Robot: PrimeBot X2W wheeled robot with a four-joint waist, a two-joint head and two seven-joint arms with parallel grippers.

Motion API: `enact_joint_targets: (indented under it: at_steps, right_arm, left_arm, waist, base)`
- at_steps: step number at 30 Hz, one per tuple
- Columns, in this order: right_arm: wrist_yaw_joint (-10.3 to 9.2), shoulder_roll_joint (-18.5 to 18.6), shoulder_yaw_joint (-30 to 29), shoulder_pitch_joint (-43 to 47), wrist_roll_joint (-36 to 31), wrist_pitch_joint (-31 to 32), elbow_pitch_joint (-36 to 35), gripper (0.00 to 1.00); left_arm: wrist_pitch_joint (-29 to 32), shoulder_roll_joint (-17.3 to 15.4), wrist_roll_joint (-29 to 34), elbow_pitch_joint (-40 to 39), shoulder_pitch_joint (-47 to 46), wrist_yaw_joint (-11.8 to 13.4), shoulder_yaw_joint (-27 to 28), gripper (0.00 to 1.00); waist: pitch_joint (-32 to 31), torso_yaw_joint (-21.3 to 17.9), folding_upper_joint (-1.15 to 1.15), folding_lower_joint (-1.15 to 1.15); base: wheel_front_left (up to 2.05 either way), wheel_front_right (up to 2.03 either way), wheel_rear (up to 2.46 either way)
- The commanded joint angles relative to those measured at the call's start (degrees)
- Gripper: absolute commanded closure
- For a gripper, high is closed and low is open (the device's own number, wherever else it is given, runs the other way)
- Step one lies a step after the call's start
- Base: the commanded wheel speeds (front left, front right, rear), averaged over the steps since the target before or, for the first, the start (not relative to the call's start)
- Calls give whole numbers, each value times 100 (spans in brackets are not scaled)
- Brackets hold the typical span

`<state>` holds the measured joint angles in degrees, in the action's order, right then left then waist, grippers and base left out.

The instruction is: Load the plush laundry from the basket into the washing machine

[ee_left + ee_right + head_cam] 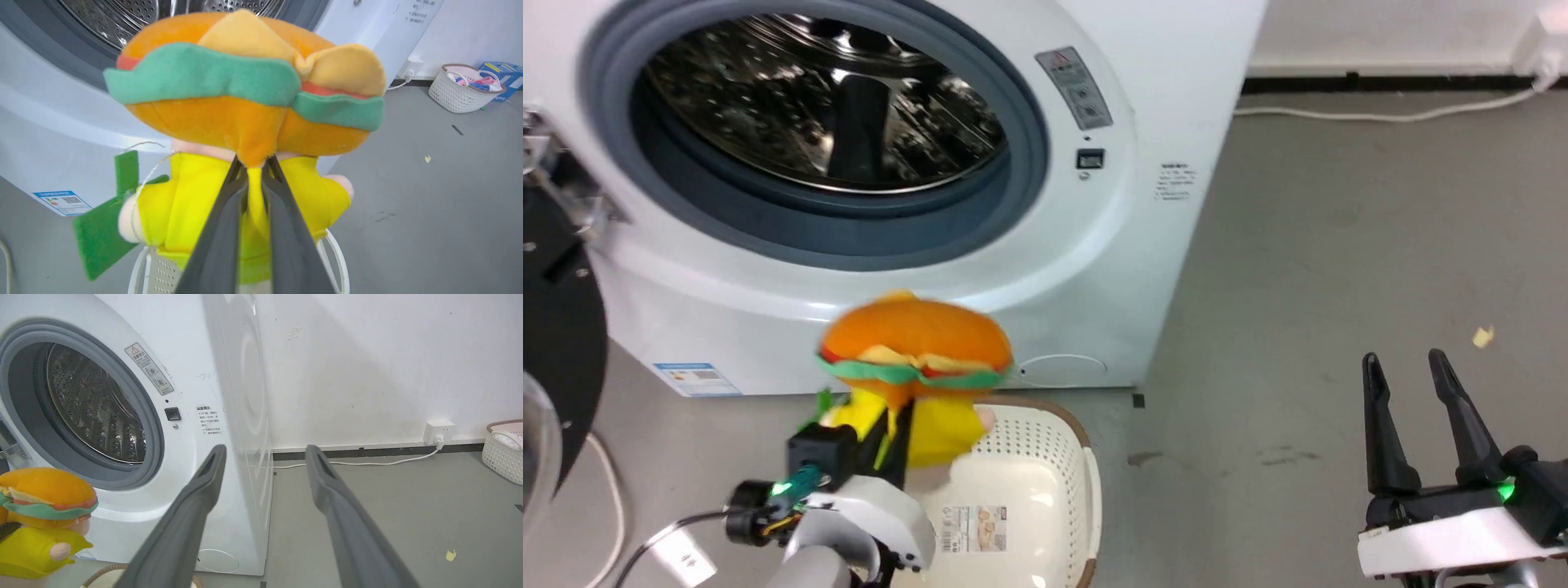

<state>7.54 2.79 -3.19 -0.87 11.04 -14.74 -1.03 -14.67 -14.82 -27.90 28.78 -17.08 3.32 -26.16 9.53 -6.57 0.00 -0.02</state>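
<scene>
Left gripper (254, 168) pinching plush laundry (245, 94), burger over yellow body, held above basket (1089, 465), just below washing machine (1143, 245) mouth. Visible basket floor bare; drum (768, 98) shows no load, so drop-in remains. Right gripper (1414, 371) spread, holding nothing, well apart.

A grey floor (367, 506) meets a white wall (367, 367).

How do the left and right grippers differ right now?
Left gripper is shut, pinching the plush laundry; right gripper is open and empty. Left gripper sits above the basket, in front of the washing machine; right gripper is over bare floor, off to the machine's side. Both have two long dark fingers.
</scene>
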Motion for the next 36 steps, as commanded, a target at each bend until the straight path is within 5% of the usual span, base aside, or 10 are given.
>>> enact_joint_targets:
  at_steps: [1, 8, 15, 27, 36]
  right_arm:
    - [-5, 9, 9, 93, -39, -26, -19, 0]
    - [-5, 9, 90, 36, -22, -26, -137, 0]
    - [-5, 9, 122, -271, 84, -26, -288, 0]
    - [-5, 9, 251, -890, 518, -26, -434, 0]
    - [-5, 9, 411, -1208, 851, -26, -403, 0]
  left_arm:
    - [-31, 33, 115, -335, 149, 56, 175, 100]
    - [-32, 131, 673, -1897, 378, 37, 1048, 100]
    - [-14, -118, 714, -2264, -425, -179, 1596, 100]
    - [1514, -1201, 814, -1483, -3275, -553, 1798, 100]
    - [2535, -1835, 1146, 47, -5645, -904, 1452, 100]
  waist:
    - [-50, 50, 0, 2]
    - [272, -68, 0, 2]
    - [1127, -293, 0, 2]
    - [2732, -918, 0, 2]
    - [3494, -1315, 0, 2]
  base:
    - [0, 0, 0]
    - [0, 0, 0]
    - [0, 0, 0]
    - [0, 0, 0]
    - [0, 0, 0]
